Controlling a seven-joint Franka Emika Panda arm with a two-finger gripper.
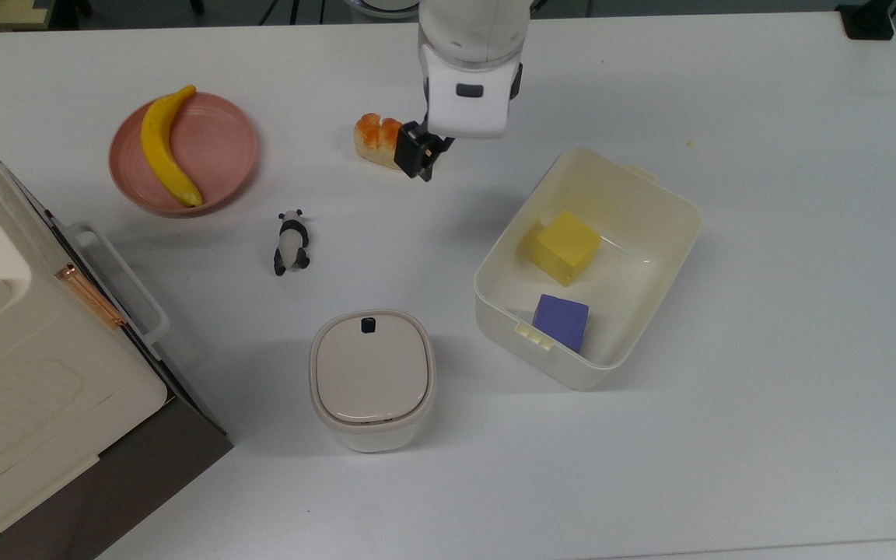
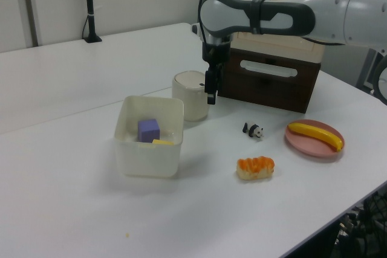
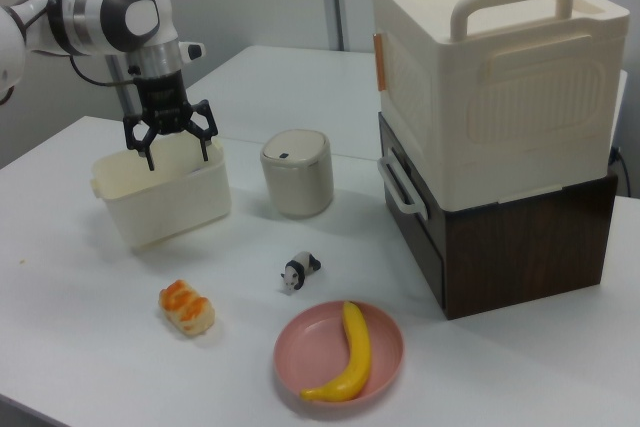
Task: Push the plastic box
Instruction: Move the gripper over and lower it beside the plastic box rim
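The plastic box (image 1: 635, 280) is a cream lidless tub at the top view's right of centre, with a yellow cube (image 1: 565, 247) and a purple cube (image 1: 561, 320) inside. It also appears in the left view (image 2: 148, 161) and the right view (image 3: 165, 207). My gripper (image 1: 428, 155) hangs above the table, up and to the left of the box in the top view, apart from it. In the right view the gripper (image 3: 178, 155) stands open with nothing between its fingers. The left view shows the gripper (image 2: 210, 92) edge-on in front of the lidded container.
A toy bread (image 1: 376, 140) lies just left of the gripper in the top view. A banana on a pink plate (image 1: 222, 148), a small panda (image 1: 291, 243), a lidded container (image 1: 372, 379) and a big white appliance (image 1: 20, 373) fill the top view's left half.
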